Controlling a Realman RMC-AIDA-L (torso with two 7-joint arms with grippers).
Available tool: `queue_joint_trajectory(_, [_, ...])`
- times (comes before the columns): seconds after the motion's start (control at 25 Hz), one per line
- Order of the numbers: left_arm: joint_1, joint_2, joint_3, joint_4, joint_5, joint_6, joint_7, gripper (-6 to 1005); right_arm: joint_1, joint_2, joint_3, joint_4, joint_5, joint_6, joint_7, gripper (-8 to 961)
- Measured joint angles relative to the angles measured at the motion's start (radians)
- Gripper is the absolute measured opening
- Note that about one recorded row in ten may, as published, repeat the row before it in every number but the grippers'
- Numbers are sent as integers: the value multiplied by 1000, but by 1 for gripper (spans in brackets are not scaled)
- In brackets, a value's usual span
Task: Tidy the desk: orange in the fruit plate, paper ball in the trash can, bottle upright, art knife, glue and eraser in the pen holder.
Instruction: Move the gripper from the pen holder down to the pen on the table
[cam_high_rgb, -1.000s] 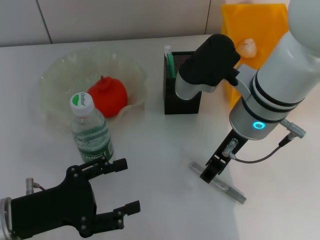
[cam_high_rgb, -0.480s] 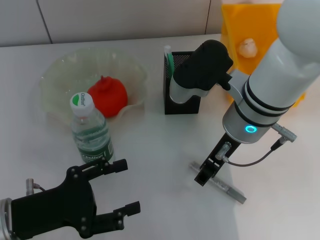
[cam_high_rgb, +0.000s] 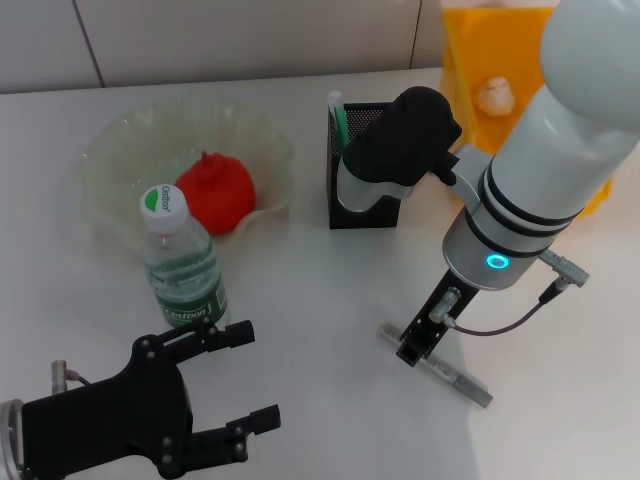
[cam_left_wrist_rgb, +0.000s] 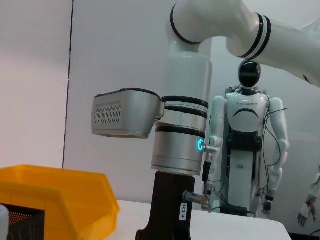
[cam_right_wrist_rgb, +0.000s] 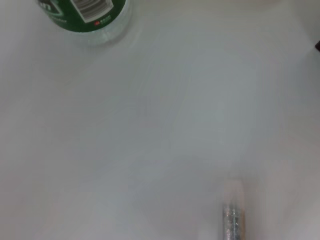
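One slim grey metal art knife (cam_high_rgb: 440, 367), round orange (cam_high_rgb: 215, 193), wavy glass fruit plate (cam_high_rgb: 110, 165)

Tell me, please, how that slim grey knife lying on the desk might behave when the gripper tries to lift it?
The art knife lies flat and thin on the smooth white desk, so it may skid when nudged. It looks rigid and light, unlikely to roll.

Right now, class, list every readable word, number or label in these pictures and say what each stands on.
"103-4": white sticker on the black right gripper mount.
Dark green lettering on the small clear plastic bottle's green-and-white cap: too small to read.
Green label and its barcode: print unreadable.
Humanoid robot's chest marking: too blurred.
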Motion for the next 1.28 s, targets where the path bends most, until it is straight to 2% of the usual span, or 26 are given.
queue_joint_trajectory(0.32, [0, 0, 0, 0, 0, 0, 1, 805, 10, 0, 0, 36, 17, 20, -4, 404])
queue_joint_trajectory(0.76, [0, 0, 0, 0, 0, 0, 1, 805, 21, 0, -2, 61, 21, 26, -6, 404])
queue_joint_trajectory(1.28, [2, 0, 0, 0, 0, 0, 1, 805, 30, 0, -14, 93, 22, 33, -10, 331])
